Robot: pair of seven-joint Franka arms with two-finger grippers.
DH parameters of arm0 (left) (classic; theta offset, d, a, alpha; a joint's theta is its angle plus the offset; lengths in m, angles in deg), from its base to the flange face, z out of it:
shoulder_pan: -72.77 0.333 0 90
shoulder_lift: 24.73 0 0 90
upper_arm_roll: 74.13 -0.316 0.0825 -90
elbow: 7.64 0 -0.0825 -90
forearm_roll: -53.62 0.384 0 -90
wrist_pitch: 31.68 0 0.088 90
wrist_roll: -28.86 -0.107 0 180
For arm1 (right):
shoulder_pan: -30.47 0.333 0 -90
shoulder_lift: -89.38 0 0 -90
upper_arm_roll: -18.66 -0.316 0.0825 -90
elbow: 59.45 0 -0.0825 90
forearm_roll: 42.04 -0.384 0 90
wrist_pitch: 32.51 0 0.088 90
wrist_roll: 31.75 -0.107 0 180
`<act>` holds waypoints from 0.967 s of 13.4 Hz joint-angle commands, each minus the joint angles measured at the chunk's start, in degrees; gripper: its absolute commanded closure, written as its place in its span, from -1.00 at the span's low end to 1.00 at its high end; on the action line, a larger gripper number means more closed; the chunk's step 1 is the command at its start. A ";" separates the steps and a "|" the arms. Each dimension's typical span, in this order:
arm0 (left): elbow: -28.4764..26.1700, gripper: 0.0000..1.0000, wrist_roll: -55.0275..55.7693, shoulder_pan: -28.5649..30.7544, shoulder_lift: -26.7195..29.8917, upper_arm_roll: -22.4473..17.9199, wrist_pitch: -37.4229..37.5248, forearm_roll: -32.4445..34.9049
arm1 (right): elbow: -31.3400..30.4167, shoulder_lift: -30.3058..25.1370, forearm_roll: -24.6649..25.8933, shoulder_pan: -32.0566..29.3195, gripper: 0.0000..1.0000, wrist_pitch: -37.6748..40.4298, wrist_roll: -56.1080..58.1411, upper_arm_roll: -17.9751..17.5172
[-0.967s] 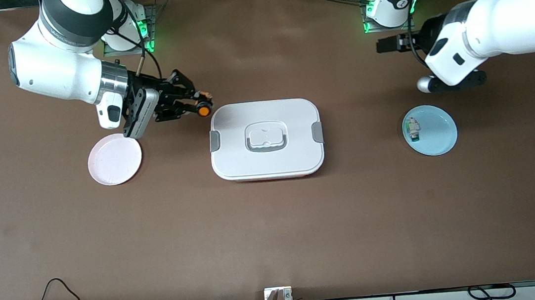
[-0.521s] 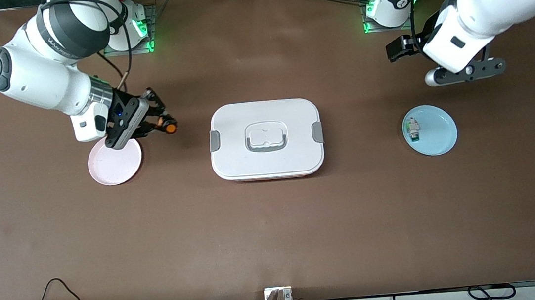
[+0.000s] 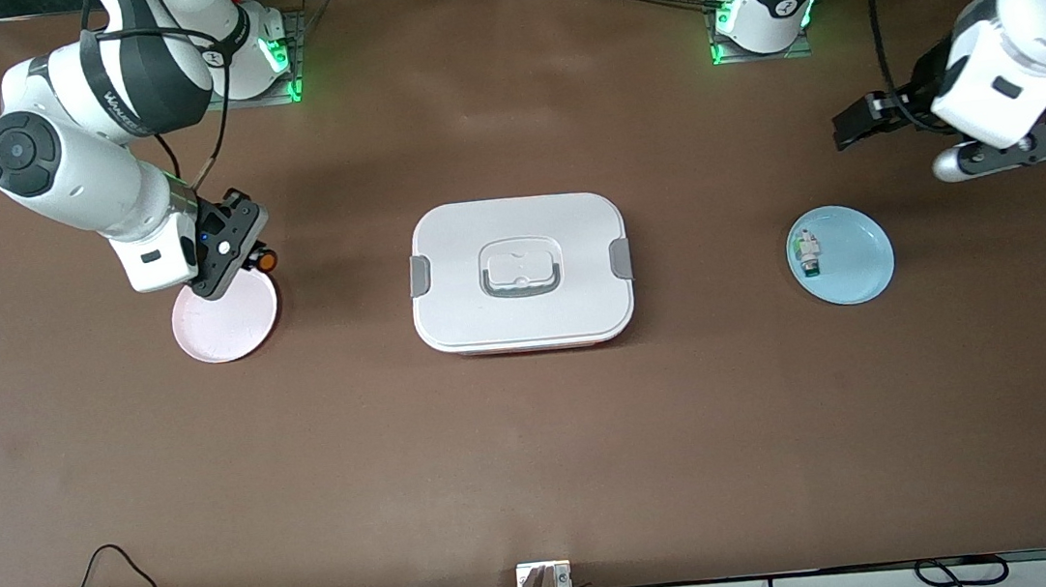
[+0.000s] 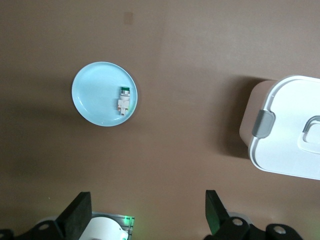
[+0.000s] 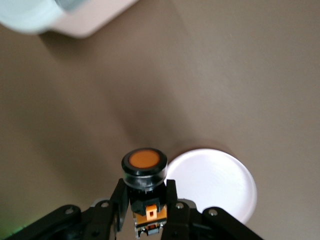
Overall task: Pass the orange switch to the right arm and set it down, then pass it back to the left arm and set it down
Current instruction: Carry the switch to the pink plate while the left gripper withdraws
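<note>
The orange switch (image 3: pixel 263 260), black with a round orange cap, is clamped in my right gripper (image 3: pixel 253 260). In the right wrist view the gripper (image 5: pixel 146 200) is shut on the switch (image 5: pixel 145 164), its body between the two fingers and the cap pointing outward. It hangs over the rim of the pink plate (image 3: pixel 224 318) on the side toward the box (image 3: pixel 520 272). The white box sits shut in the middle of the table. My left gripper (image 3: pixel 1013 150) is up over bare table near the blue plate (image 3: pixel 842 254), open and empty, its fingers (image 4: pixel 77 216) wide apart.
The blue plate (image 4: pixel 105 94) holds a small white-and-green component (image 4: pixel 124 99). The pink plate (image 5: pixel 212 182) has nothing on it. The box's grey latch (image 4: pixel 263 123) shows in the left wrist view. Cables lie along the table edge nearest the front camera.
My right gripper has carried the orange switch away from the box's edge to the pink plate's rim. My left arm has swung farther toward its own end of the table.
</note>
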State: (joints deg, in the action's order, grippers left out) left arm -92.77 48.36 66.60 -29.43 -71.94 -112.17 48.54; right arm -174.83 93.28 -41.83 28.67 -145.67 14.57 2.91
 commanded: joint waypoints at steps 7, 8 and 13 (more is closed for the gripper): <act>-4.34 -0.99 -3.59 -1.13 3.73 -1.30 -1.95 0.33 | -3.08 2.60 16.13 -4.87 0.48 -3.79 10.09 -0.69; -4.34 -0.99 -3.59 -1.13 3.73 -1.39 -1.95 0.77 | -5.19 2.69 16.13 -5.67 0.47 -6.95 11.15 -0.60; -4.08 -0.99 -2.98 -0.87 3.56 -0.78 -1.78 0.60 | -15.57 3.56 18.14 -8.83 0.47 -22.78 11.51 -0.60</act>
State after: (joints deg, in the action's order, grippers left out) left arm -95.26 46.20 66.13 -27.32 -72.47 -113.08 48.58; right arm -186.93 97.45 -25.76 21.94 -163.78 25.16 2.98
